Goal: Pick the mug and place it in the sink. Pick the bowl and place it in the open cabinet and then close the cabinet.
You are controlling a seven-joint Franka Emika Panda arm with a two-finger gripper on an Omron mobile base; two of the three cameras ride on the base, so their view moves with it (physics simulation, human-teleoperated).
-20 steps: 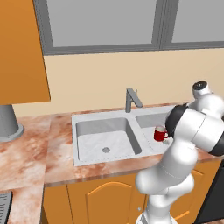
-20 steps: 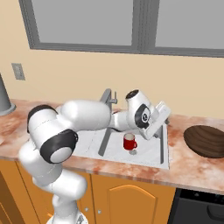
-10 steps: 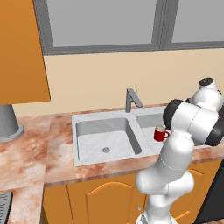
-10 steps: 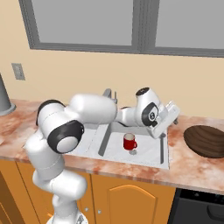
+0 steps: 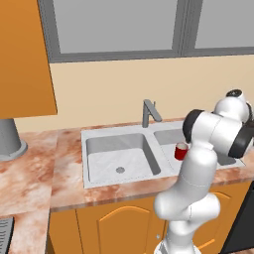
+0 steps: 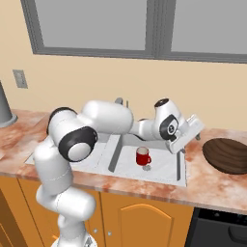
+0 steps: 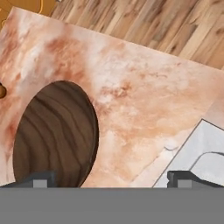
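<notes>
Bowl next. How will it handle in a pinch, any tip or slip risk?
The bowl looks rigid, wood-grained and probably light. It is wide and shallow, so it likely sits stable on the counter but may tilt in a rim pinch. Its smooth inside could slip; the open hand should grip the rim deep.

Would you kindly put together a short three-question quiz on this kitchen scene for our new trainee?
1. True or false: the red mug stands upright in the right basin of the sink.
2. Which of the task's things lies on the counter to the right of the sink: (a) a plate, (b) the bowl, (c) a kettle?
3. Fill the gap: the hand hovers between sink and bowl with its fingers ____ and nothing in them.

Key: 1 true; 2 b; 3 open.
</notes>
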